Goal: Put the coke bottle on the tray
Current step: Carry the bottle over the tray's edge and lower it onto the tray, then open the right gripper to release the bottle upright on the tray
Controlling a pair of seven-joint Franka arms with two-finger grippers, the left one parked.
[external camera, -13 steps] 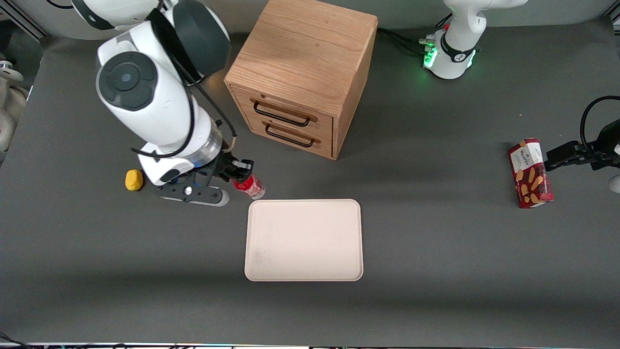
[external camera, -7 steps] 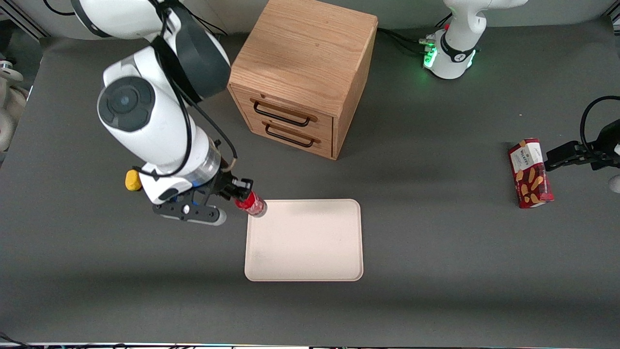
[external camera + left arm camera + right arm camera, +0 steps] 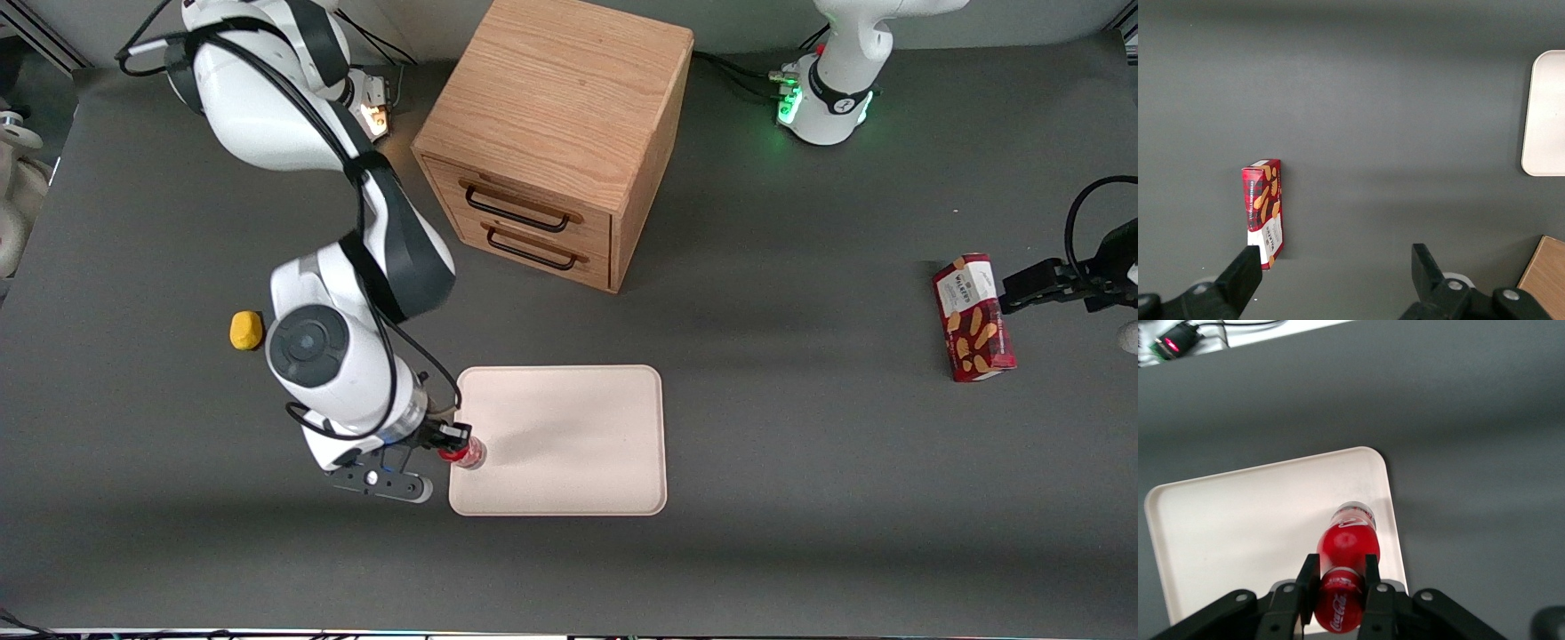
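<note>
My right gripper (image 3: 453, 442) is shut on the neck and cap of the small red coke bottle (image 3: 464, 455). It holds the bottle over the cream-beige tray (image 3: 569, 436), at the tray's edge toward the working arm's end and near its front corner. In the right wrist view the fingers (image 3: 1309, 577) clamp the red cap of the coke bottle (image 3: 1346, 547), and its clear base hangs over the tray (image 3: 1238, 520) near the rim. I cannot tell whether the base touches the tray.
A wooden two-drawer cabinet (image 3: 556, 142) stands farther from the front camera than the tray. A yellow lump (image 3: 245, 330) lies on the table toward the working arm's end. A red snack box (image 3: 973, 317) lies toward the parked arm's end; it also shows in the left wrist view (image 3: 1263, 210).
My gripper has carried the bottle nearer to the front camera, from beside the tray's farther corner to over the tray's edge near its front corner. The arm has stretched out.
</note>
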